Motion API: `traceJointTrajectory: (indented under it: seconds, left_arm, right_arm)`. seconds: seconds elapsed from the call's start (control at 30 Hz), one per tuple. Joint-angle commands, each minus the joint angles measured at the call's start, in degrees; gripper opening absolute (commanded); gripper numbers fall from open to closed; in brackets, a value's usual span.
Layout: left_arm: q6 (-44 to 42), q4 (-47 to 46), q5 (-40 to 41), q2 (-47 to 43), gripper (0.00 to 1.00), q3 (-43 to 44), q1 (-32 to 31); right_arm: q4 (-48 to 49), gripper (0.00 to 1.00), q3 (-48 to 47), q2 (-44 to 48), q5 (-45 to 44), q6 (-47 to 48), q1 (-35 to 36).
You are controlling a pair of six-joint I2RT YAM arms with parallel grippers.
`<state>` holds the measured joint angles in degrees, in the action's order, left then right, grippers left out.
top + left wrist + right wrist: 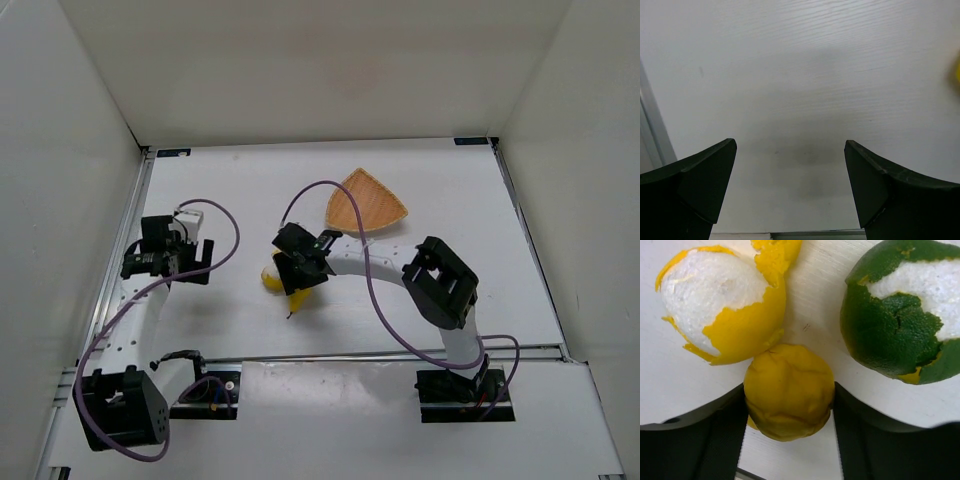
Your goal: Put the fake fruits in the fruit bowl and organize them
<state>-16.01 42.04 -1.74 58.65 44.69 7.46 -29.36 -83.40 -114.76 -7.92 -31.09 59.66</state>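
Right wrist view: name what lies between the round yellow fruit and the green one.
Only bare table, seen in the right wrist view; the pear sits nearer.

yellow pear (pixel 789 390), green-white fruit (pixel 900 315), orange wicker bowl (pixel 366 202)

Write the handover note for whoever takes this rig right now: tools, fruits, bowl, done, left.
Left tool: open, empty, over bare table.
Right tool: shut on the yellow pear.
Yellow round fruit and green round fruit: on the table just past the pear, one each side.
Fruit bowl: empty, farther back on the table.
Done: pear gripped; no fruit in the bowl.
Left: carry the pear to the bowl, then the other two, then arrange them.
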Motion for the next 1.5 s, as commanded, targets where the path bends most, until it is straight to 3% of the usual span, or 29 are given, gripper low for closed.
traceJointTrajectory:
  seconds: [0.0,0.1,0.23,0.33,0.47,0.6,0.77,0.83,0.93,1.1,1.27,1.3,1.33,1.47]
  left_arm:
    - [-1.2,0.1,-3.0,-0.6,1.00,0.7,-5.3]
    - [-2.3,0.6,-3.0,1.7,1.00,3.0,-11.6]
    - [-2.3,1.6,-3.0,5.0,1.00,5.8,-20.3]
    - [-2.3,1.6,-3.0,8.7,1.00,7.3,-26.1]
    - [-2.3,1.6,-3.0,15.8,1.00,10.5,-32.1]
    - [-2.3,1.1,-3.0,21.3,1.00,14.2,-37.5]
    - [-2.9,-0.2,-2.5,27.1,1.00,14.9,-39.5]
    - [-3.4,-0.7,-1.9,28.6,1.00,14.9,-40.1]
    - [-3.4,-2.1,0.5,31.5,1.00,14.9,-40.1]
    - [-2.3,-4.3,1.0,35.3,1.00,15.5,-40.1]
    - [-0.5,-5.5,-0.5,38.0,0.86,17.2,-40.1]
    - [-0.5,-5.5,-1.2,38.8,0.82,17.7,-40.1]
    - [-0.5,-5.5,-1.8,38.8,0.71,17.7,-40.1]
    - [-1.3,-5.5,-1.2,38.3,0.55,17.7,-40.1]
  right_arm:
    - [-0.1,0.51,-0.4,0.8,0.6,0.2,0.2]
    - [-0.1,0.38,3.2,5.5,0.0,-0.4,0.2]
    - [-1.2,0.35,11.2,15.2,-1.5,-1.7,-0.5]
    - [-3.6,0.33,16.2,24.2,-3.5,-3.8,-4.5]
    - [-5.8,0.33,15.7,32.8,-7.3,-3.6,-14.9]
    - [-7.1,0.33,4.6,26.3,-7.3,-0.8,-26.9]
    - [-12.4,0.33,-16.3,6.4,-7.9,-0.2,-33.2]
    - [-16.0,0.36,-23.2,-1.2,-7.9,-0.2,-34.5]
    - [-19.3,0.54,-33.0,-8.1,-9.2,0.3,-35.0]
    - [-18.6,0.89,-32.1,-9.1,-9.1,0.3,-35.6]
    - [-15.2,0.99,-27.4,-4.2,-6.9,0.9,-35.6]
    - [-14.6,0.99,-26.5,-1.9,-6.9,0.9,-35.6]
    - [-14.6,0.99,-25.5,-0.6,-6.9,0.9,-35.6]
    - [-12.7,0.99,-18.8,6.6,-7.5,0.9,-34.4]
